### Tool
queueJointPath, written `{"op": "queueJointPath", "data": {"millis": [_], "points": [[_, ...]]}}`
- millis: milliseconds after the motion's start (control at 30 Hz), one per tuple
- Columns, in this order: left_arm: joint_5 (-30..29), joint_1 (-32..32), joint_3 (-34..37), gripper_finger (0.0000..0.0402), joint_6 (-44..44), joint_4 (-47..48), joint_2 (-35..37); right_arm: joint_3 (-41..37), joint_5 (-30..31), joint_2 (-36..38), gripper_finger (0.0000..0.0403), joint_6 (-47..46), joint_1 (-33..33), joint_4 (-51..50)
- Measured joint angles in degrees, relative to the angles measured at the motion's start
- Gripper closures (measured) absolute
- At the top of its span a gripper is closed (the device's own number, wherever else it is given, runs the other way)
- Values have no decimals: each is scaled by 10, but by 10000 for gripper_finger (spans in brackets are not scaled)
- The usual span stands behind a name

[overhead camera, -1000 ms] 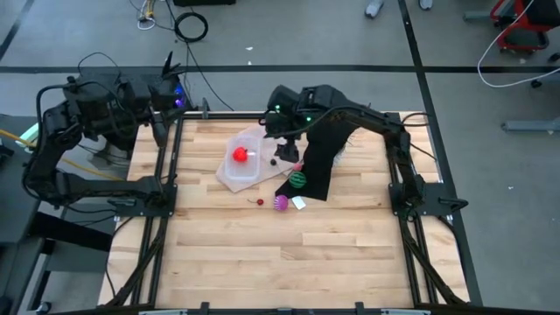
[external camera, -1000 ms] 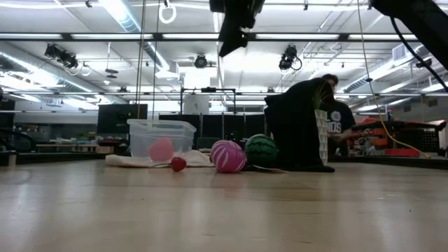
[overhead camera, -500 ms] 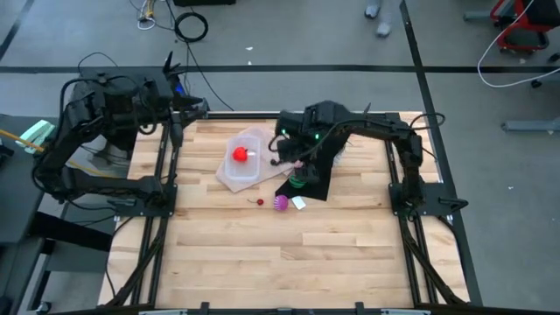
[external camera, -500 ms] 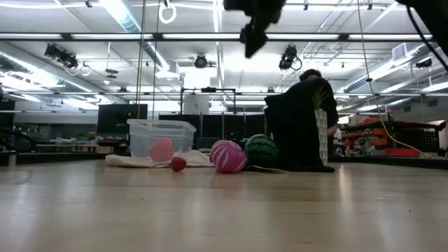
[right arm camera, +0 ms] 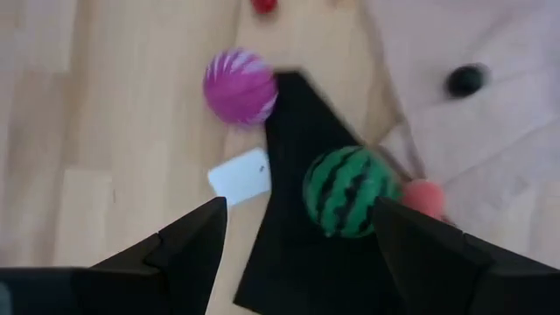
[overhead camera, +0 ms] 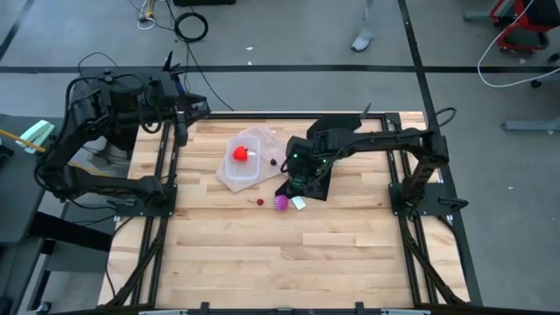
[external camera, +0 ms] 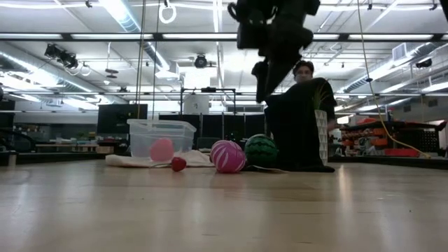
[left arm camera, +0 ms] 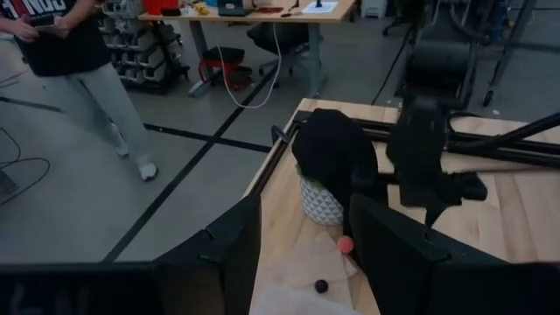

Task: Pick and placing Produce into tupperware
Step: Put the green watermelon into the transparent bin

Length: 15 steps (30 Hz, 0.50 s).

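The clear tupperware (overhead camera: 241, 164) (external camera: 161, 138) stands at the far middle of the table on a flat pale pink cloth, with the red ball-like fruit (overhead camera: 238, 155) inside. The green striped fruit (right arm camera: 349, 192) (external camera: 261, 150) lies on the edge of the black cloth (right arm camera: 297, 227). The magenta fruit (right arm camera: 241, 87) (overhead camera: 281, 203) and a tiny dark red one (overhead camera: 260, 201) lie on the wood nearby. My right gripper (right arm camera: 299, 210) (overhead camera: 300, 171) hangs open above the green fruit, touching nothing. My left gripper (left arm camera: 306, 210) is open and empty at the table's far left corner (overhead camera: 179, 114).
A small white scrap (right arm camera: 241, 176) lies beside the cloth. A dark little ball (right arm camera: 464, 80) and a salmon piece (right arm camera: 422, 198) lie near the green fruit. The black cloth drapes a white patterned pot (left arm camera: 319, 201). A person stands beyond the table (external camera: 305, 70).
My right gripper has gone from beside the tupperware toward the table's right and near edges and down, and now hangs over the green striped fruit. My left arm has shifted a little toward the table. The fruit has stayed where it was.
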State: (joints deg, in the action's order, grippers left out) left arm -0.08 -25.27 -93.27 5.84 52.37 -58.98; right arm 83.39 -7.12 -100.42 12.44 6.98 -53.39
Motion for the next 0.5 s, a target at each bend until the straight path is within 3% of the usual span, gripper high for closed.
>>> {"op": "queueJointPath", "data": {"millis": [267, 500], "points": [[0, 0, 0, 214, -7, -2, 0, -5, 33, -42, 91, 136, -24, 15], [0, 0, 0, 214, -7, -2, 0, -5, 74, -48, 48, 150, -30, 34]]}}
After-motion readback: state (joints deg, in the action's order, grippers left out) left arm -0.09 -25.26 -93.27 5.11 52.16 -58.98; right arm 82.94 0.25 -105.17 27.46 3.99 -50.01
